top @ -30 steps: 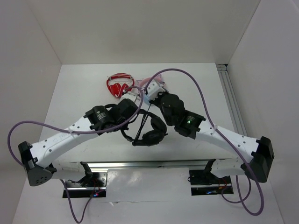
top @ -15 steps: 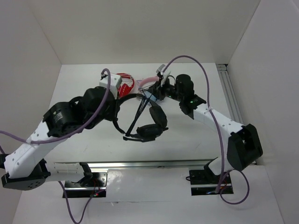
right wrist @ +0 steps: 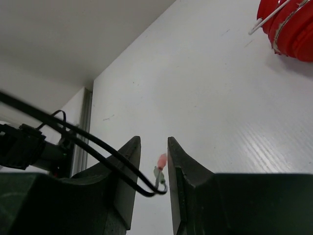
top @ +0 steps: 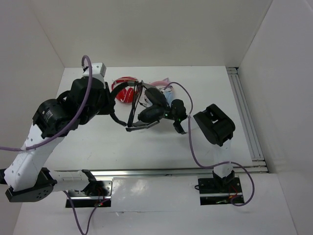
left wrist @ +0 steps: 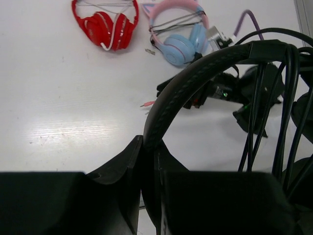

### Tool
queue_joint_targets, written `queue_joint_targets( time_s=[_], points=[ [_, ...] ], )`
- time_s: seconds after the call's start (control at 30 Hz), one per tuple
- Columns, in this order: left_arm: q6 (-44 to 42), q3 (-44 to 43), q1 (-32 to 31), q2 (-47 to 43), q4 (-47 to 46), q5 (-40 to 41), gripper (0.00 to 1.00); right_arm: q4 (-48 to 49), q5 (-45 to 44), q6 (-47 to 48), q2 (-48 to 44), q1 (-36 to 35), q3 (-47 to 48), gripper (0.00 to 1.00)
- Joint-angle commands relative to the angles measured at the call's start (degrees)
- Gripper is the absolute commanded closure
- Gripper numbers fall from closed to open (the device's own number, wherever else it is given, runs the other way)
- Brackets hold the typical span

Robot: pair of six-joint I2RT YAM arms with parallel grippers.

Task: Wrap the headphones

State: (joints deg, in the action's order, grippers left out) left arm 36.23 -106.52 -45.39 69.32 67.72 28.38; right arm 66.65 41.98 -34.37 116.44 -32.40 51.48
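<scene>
Holds the all-black over-ear headphones (top: 146, 116) raised above the white table (top: 146, 152), headband clamped in the left gripper (left wrist: 149, 147). Has the thin black cable (right wrist: 98, 147) between the right gripper (right wrist: 154, 147) fingers; hard to tell if pinched. Could slip free under tension, undoing the wraps.

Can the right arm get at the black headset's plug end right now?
Likely yes: the plug end sits in the gap between the right tool's open fingers, with nothing in the way.

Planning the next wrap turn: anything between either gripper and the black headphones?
Nothing visible. The left gripper clamps the headphones by the headband; the cable end sits between the right gripper fingers. The red headphones lie apart.
</scene>
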Motion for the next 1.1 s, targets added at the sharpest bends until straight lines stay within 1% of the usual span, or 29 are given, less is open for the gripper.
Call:
queue_joint_targets(
  time_s=[0.0,0.1,0.13,0.2,0.23,0.3,0.43,0.5,0.53,0.6,0.7,0.77,0.8,0.83,0.9,0.93,0.97,1.03,1.07],
  points=[
    [5.5,-2.3,3.3,-2.3,-3.2,3.5,1.0,21.1,0.2,-5.0,0.3,-1.9,0.0,0.63],
    [6.2,-1.0,5.7,-2.3,-4.5,5.0,1.0,23.1,-1.7,-3.2,0.8,-3.3,-4.0,0.63],
    [6.2,0.2,7.3,-2.3,-6.2,4.5,1.0,23.6,-1.7,-3.2,0.8,-3.9,-5.4,0.66],
    [6.2,0.8,9.2,-2.3,-7.5,1.6,1.0,24.8,-2.2,-2.6,1.4,-4.4,-6.2,0.66],
    [6.2,1.7,10.7,-1.7,-8.0,0.5,1.0,24.8,-2.2,-2.6,1.9,-4.4,-6.2,0.67],
    [6.2,3.3,11.5,-0.9,-9.4,-1.0,1.0,25.5,-2.8,-2.6,2.6,-4.4,-6.8,0.7],
    [6.8,6.6,13.3,-0.9,-10.6,-1.7,1.0,25.0,-4.2,-2.0,2.6,-4.4,-6.8,0.8],
    [6.8,8.3,15.1,-1.6,-11.3,-2.6,1.0,25.7,-6.9,-2.0,2.6,-5.0,-8.2,0.87],
    [6.8,8.3,15.1,-1.6,-12.0,-2.6,1.0,26.2,-7.6,-2.0,2.6,-5.0,-8.2,0.95],
    [7.6,9.9,16.7,-1.6,-12.0,-1.8,1.0,26.2,-10.8,-2.0,2.6,-5.0,-10.3,0.98],
    [9.1,11.9,19.1,-1.6,-13.3,-1.2,1.0,26.2,-14.5,-0.8,-1.0,-6.1,-14.1,1.0],
    [9.7,13.0,21.0,-1.6,-14.7,-1.2,1.0,22.4,-18.4,0.0,-3.3,-7.6,-15.8,1.0],
    [10.8,13.6,21.8,-1.6,-15.2,-1.2,1.0,20.2,-19.7,0.8,-6.1,-8.1,-16.4,1.0],
    [10.8,13.6,22.6,-1.0,-15.9,-1.7,1.0,14.0,-22.1,2.6,-7.7,-8.7,-16.9,1.0],
    [11.7,13.6,24.6,-0.2,-16.6,-1.8,1.0,5.7,-26.1,5.4,-11.2,-12.0,-16.9,1.0],
    [11.7,13.6,24.6,0.4,-16.6,-1.8,1.0,1.0,-29.8,8.8,-14.6,-13.3,-16.0,1.0],
    [12.3,13.6,25.3,1.0,-16.6,-1.0,1.0,-7.2,-31.6,10.4,-16.1,-16.2,-15.4,1.0],
    [12.8,12.1,25.3,3.0,-16.6,0.6,1.0,-15.9,-36.1,13.8,-20.1,-18.7,-14.0,1.0],
    [13.3,12.1,25.3,3.6,-16.6,1.2,1.0,-18.6,-37.4,14.5,-21.4,-20.0,-14.0,1.0]
  ],
)
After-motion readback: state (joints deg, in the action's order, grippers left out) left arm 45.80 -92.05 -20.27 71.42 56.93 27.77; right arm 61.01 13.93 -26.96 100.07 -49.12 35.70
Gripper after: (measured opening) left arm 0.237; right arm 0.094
